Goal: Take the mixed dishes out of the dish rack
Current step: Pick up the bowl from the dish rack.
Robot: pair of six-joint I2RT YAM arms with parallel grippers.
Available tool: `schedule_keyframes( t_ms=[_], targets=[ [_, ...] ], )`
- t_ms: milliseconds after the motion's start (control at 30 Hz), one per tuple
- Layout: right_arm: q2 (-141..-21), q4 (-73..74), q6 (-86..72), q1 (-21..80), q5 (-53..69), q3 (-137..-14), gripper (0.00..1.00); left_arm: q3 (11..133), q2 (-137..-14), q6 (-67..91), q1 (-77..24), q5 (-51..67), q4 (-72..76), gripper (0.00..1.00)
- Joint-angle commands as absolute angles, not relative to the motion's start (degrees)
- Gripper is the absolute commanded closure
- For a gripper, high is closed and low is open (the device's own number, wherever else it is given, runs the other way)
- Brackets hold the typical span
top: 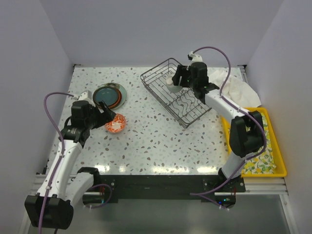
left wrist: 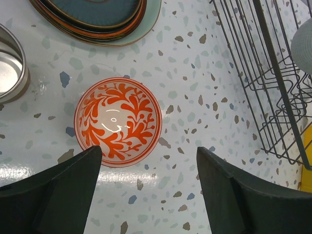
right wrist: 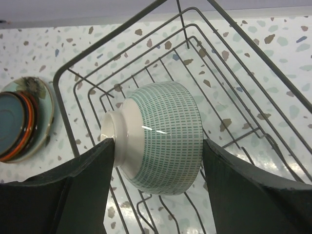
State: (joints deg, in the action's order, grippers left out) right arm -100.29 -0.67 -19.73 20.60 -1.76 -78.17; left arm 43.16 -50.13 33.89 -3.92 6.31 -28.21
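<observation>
In the right wrist view a pale green patterned bowl (right wrist: 168, 139) lies on its side inside the dark wire dish rack (right wrist: 229, 63). My right gripper (right wrist: 158, 146) is shut on it, one finger against its white foot and the other against its rim. From above, that bowl (top: 171, 82) sits in the rack's (top: 183, 107) far corner under the right gripper (top: 178, 80). My left gripper (left wrist: 148, 180) is open over bare table, just short of the red-patterned bowl (left wrist: 118, 122), which stands upright on the table (top: 116, 124). A stack of plates (top: 108, 95) lies beyond it.
A small metal cup (left wrist: 9, 63) stands left of the red-patterned bowl, near the plate stack (left wrist: 97, 17). A white cloth (top: 239, 87) lies behind the rack at the right. A yellow tray (top: 273, 146) lies along the table's right edge.
</observation>
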Motion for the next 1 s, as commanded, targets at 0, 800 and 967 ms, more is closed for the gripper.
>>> schedule_keyframes(
  t_ms=[0, 800, 967],
  targets=[
    [-92.73, -0.88, -9.42, 21.71, -2.71, -78.4, 0.94, 43.06, -52.38, 34.19, -4.22, 8.43, -23.38, 0.16],
    [-82.18, -15.72, 49.9, 56.58, -35.4, -62.59, 0.95, 45.53, -59.94, 32.96, -4.22, 13.27, -19.95, 0.16],
    [-83.49, -23.79, 56.77, 62.57, -39.02, -58.81, 0.95, 45.97, -60.56, 32.87, -4.22, 13.8, -20.13, 0.16]
  ],
)
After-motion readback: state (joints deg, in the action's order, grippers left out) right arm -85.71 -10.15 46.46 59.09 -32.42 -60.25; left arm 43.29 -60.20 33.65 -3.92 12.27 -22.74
